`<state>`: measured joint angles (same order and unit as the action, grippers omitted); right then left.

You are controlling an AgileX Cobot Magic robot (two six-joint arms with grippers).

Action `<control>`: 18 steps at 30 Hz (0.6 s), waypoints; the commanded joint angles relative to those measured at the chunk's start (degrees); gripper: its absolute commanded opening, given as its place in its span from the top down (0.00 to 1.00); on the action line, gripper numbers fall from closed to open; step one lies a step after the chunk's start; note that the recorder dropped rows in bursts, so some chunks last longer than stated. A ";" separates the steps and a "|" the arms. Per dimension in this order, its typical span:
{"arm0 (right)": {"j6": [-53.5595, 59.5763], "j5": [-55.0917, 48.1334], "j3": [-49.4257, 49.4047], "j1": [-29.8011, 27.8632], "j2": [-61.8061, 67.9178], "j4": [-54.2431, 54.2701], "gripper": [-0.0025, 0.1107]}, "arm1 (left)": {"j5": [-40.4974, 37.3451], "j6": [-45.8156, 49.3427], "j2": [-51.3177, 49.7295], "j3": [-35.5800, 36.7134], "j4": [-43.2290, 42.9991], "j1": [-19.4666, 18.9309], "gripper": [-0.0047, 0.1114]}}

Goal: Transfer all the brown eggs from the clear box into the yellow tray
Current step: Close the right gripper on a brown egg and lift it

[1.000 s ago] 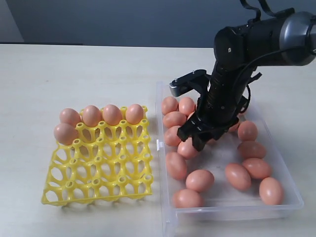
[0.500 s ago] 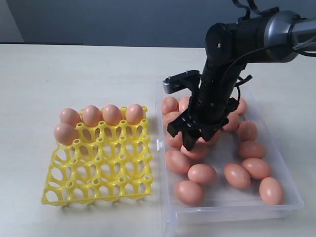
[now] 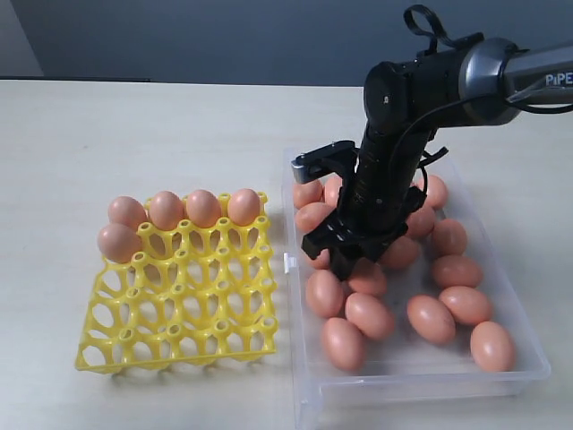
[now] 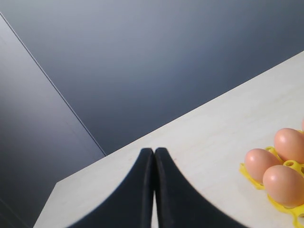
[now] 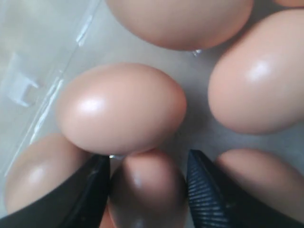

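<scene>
My right pincer (image 3: 345, 260) reaches down into the clear box (image 3: 421, 383), which stands on the right of the pale table (image 3: 179, 125). The black arm behind it comes in from the upper right of the exterior view. In the right wrist view the two dark fingers (image 5: 209, 190) stand apart on either side of one brown egg (image 5: 147, 187). Both are close against its shell, and I cannot tell whether they already press it. That egg lies low in the box near its left wall, and a second egg (image 5: 121, 109) lies just beyond the fingertips. The box's small latch tab (image 5: 21, 88) shows through the clear plastic beside them.

More than a dozen brown eggs (image 3: 448, 296) lie loose in the box, many of them touching, in a cluster around the pincer and a string along the right side. Five more sit in the yellow tray (image 3: 179, 305), just left of the box. Four stand side by side in its back row, and the fifth egg (image 3: 118, 242) sits in the leftmost cup of the next row.

My left pincer (image 4: 154, 154) is clenched, its black fingers pressed flat together with nothing between them. It points across the table toward a grey wall (image 4: 142, 57). Three of the tray's eggs (image 4: 285, 185) show at the edge of its wrist view.
</scene>
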<state>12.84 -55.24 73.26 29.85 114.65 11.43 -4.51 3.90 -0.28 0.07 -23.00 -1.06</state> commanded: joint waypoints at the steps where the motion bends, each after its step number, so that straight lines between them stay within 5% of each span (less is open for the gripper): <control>1: 0.98 -1.87 0.22 -0.10 0.00 -0.90 0.80 | 0.17 -0.25 0.28 -0.07 -0.17 0.60 0.96; 7: 0.98 -2.43 0.22 -0.10 0.34 -1.05 0.78 | 0.17 -0.25 0.28 -0.07 -0.17 0.60 0.96; 11: 1.27 0.87 0.22 -0.10 -1.53 -1.05 0.98 | 0.17 -0.25 0.28 -0.07 -0.17 0.60 0.96; 18: 1.38 6.86 0.22 -0.10 -13.91 3.34 0.98 | 0.17 -0.25 0.28 -0.07 -0.17 0.60 0.96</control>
<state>13.71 -50.15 73.26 29.85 103.41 11.52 -4.51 3.90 -0.28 0.07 -23.00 -1.06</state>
